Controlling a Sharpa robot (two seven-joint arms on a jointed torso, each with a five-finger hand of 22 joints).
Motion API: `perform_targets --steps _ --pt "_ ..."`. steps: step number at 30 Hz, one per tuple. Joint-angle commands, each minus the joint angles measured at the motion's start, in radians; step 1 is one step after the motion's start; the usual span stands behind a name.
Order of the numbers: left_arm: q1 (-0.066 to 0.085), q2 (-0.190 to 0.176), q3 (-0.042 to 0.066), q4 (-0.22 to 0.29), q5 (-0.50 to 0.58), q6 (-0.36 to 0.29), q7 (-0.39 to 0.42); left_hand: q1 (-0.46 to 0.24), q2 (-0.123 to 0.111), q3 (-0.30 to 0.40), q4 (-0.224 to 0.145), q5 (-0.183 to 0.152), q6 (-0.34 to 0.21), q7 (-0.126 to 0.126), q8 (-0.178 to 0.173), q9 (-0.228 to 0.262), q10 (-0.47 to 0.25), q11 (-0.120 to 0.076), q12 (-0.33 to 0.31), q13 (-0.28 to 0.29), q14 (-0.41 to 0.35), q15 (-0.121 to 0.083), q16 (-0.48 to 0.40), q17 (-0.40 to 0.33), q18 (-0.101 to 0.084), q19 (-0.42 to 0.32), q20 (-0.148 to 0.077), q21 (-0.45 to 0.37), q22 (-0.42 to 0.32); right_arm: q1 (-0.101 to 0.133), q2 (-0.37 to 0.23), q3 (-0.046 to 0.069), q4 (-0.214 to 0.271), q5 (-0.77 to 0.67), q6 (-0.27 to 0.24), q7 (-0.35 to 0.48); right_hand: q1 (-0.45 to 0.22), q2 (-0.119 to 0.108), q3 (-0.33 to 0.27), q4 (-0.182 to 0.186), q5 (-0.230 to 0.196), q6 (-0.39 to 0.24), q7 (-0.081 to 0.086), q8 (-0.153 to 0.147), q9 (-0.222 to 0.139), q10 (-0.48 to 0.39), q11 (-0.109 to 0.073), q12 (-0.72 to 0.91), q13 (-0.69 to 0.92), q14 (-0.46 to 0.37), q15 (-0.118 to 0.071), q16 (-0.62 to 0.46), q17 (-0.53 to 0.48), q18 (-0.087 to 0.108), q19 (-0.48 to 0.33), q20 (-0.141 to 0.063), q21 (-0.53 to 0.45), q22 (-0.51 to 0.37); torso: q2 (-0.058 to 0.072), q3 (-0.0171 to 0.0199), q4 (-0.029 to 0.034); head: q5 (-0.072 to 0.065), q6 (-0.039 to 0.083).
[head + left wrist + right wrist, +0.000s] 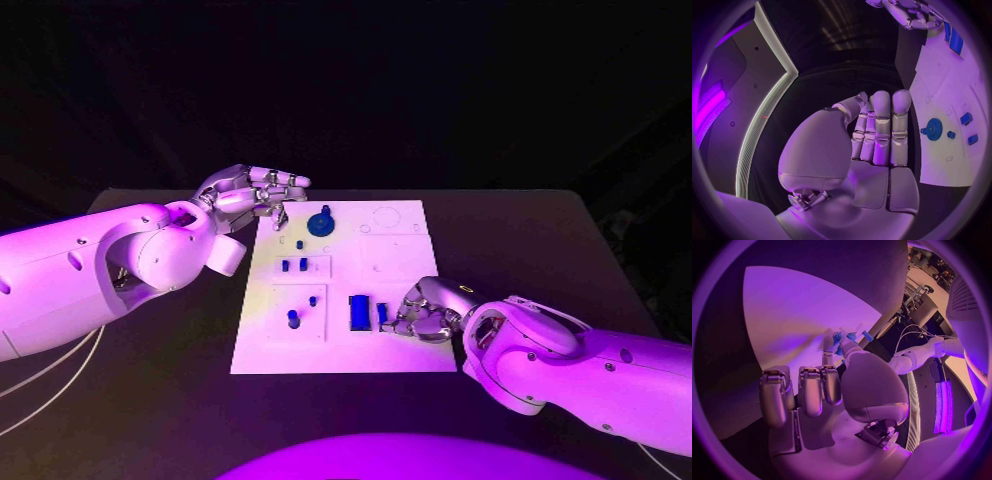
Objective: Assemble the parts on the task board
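- On the black table (173,400), the flat white rectangular task board (389,340) lies in the middle, and every place below is given from it.
- Blue parts counted on the board from the head view: one round blue gear (322,223) near its far edge; one small blue peg (300,243) just nearer than the gear; two small blue blocks (296,266) side by side toward the middle; one small blue stud (294,319) and one small blue peg in the near left panel; one tall blue rectangular block (359,312) near the board's near right part.
- One more narrow blue piece (382,314) appears just beside the tall block, at the right hand's fingertips; I cannot tell whether the fingers actually grip it.
- The silver right hand (423,310) hovers over the board's near right edge with its fingers curled down; its wrist view shows small blue bits (851,337) just past the fingertips, too small to identify.
- The silver left hand (254,192) hovers at the board's far left corner; its fingers (881,127) lie straight and close together with nothing in them, the thumb apart from them.
- Faint recessed outlines mark the board's far right part; their shapes are hard to make out.
- Seen from the left wrist, the gear (934,129) sits on the board to the right of the fingers.
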State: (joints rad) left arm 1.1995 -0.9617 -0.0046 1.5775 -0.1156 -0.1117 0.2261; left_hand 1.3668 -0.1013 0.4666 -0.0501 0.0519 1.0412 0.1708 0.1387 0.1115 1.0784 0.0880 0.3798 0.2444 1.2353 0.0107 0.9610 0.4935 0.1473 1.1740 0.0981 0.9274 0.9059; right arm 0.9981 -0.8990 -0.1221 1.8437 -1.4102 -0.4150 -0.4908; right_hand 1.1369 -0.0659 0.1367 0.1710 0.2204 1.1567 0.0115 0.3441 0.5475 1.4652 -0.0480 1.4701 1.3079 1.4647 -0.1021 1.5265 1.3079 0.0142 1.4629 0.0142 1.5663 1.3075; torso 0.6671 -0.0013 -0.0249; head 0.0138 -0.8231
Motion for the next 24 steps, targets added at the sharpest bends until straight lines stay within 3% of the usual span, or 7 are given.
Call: perform_targets --steps 1,11,19,24 --pt "0.001 0.001 0.000 0.003 -0.003 0.018 0.005 0.001 0.011 -0.001 -0.002 0.004 -0.008 -0.001 0.005 -0.001 -0.007 0.001 0.004 0.001 -0.004 -0.001 0.003 -0.001 0.014 -0.008 0.000 -0.004 -0.001 -0.001 0.010 0.000 -0.017 -0.012 0.030 -0.013 0.013 0.000 0.000 -0.002 0.000 -0.002 0.000 0.007 0.001 0.070 -0.005 0.005 0.210 0.094 -0.006 0.006 0.207 -0.014 0.108 -0.007 0.004 0.263 0.000 -0.0004 0.0013 0.001 -0.002" --pt "0.001 -0.001 0.000 0.004 -0.003 0.018 0.004 0.001 0.011 -0.001 -0.002 0.004 -0.008 -0.001 0.005 -0.001 -0.007 0.001 0.004 0.001 -0.004 -0.001 0.003 -0.001 0.014 -0.008 0.000 -0.004 -0.001 -0.001 0.029 0.000 -0.037 -0.031 0.039 -0.031 0.022 0.002 -0.001 -0.006 -0.002 -0.002 0.000 0.007 0.001 0.071 -0.006 0.006 0.210 0.094 -0.006 0.006 0.207 -0.014 0.108 -0.007 0.004 0.263 -0.001 -0.0005 0.0000 0.000 -0.001" --pt "0.001 -0.001 0.000 0.003 -0.003 0.018 0.004 0.001 0.011 -0.001 -0.002 0.004 -0.008 -0.001 0.005 -0.001 -0.007 0.001 0.004 0.001 -0.004 -0.001 0.003 -0.001 0.014 -0.008 0.000 -0.004 -0.001 0.000 0.009 0.001 -0.009 -0.031 -0.008 -0.007 0.022 0.002 -0.002 -0.006 -0.002 -0.002 0.000 0.008 0.001 0.071 -0.006 0.007 0.211 0.095 -0.007 0.006 0.208 -0.014 0.108 -0.007 0.004 0.263 -0.001 -0.0001 0.0002 0.000 0.001" --pt "0.001 0.000 0.000 -0.001 -0.003 0.017 0.006 0.000 0.011 -0.002 -0.001 0.004 -0.009 -0.001 0.005 -0.001 -0.008 0.001 0.005 0.001 -0.004 0.000 0.003 -0.001 0.014 -0.009 0.000 -0.006 -0.002 0.015 -0.020 0.003 0.013 0.073 -0.070 0.094 0.022 -0.001 -0.014 -0.002 0.002 -0.021 0.009 -0.002 -0.004 0.053 0.001 -0.037 0.187 0.089 -0.002 -0.012 0.181 -0.014 0.107 -0.005 0.003 0.263 -0.005 -0.0021 -0.0002 0.001 0.008"
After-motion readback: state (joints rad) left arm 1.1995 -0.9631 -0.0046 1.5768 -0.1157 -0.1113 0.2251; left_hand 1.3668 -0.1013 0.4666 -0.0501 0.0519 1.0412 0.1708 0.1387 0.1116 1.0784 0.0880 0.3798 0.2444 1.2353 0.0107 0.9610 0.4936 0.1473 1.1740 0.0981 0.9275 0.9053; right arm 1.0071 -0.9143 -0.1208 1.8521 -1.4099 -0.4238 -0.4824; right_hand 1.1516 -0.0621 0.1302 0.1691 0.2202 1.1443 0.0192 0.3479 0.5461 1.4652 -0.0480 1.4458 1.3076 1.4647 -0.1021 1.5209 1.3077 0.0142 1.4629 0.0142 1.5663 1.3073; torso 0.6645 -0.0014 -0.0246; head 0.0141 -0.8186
